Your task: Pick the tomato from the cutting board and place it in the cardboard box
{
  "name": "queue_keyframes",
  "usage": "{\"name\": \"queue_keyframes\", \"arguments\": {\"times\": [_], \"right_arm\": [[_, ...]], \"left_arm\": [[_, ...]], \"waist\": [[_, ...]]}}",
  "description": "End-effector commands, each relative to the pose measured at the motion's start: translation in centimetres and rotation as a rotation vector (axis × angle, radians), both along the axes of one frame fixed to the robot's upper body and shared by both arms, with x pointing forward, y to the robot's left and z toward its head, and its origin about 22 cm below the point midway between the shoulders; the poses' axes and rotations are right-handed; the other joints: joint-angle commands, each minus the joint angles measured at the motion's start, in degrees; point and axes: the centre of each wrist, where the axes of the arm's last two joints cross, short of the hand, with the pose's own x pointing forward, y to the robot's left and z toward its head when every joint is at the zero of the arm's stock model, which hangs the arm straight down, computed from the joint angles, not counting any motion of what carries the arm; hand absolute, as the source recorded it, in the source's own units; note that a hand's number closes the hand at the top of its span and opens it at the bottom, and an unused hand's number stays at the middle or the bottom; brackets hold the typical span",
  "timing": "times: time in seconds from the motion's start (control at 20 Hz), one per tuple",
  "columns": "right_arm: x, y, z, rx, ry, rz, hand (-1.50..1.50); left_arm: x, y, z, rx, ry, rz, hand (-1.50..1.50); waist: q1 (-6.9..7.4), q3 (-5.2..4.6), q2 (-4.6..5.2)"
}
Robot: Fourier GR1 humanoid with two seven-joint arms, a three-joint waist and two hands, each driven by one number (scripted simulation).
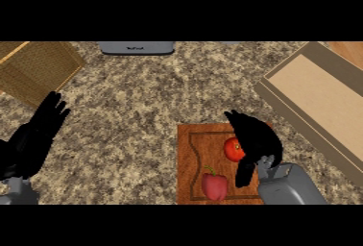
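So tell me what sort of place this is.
Most likely a kitchen counter: a speckled stone-look worktop, a wooden cutting board carrying a tomato and a red pepper, and the edge of a grey appliance at the back.

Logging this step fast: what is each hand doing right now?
Left hand: open, fingers straight, resting at the left edge, holding nothing.
Right hand: over the tomato on the cutting board; grasp cannot be told.

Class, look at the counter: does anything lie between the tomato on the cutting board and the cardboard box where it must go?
Nothing visible lies on that stretch of counter. The tomato sits on the cutting board, with the right hand directly over it. The cardboard box stands to the upper right. The red pepper lies lower on the board, off that route.
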Motion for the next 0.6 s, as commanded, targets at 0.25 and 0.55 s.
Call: {"name": "queue_keyframes", "arguments": {"times": [0.25, 0.55], "right_arm": [[0.0, -2.7, -1.5, -0.021, 0.038, 0.0, -1.5], [-0.8, 1.4, -3.6, -0.029, 0.055, -0.005, -1.5]], "left_arm": [[-0.7, 2.0, 1.7, 0.001, 0.003, 0.008, 0.0], [-0.6, 0.5, 0.5, 0.008, -0.002, 0.002, 0.0]], "waist": [[-0.04, 0.01, -0.02], [-0.06, 0.0, -0.02]]}}
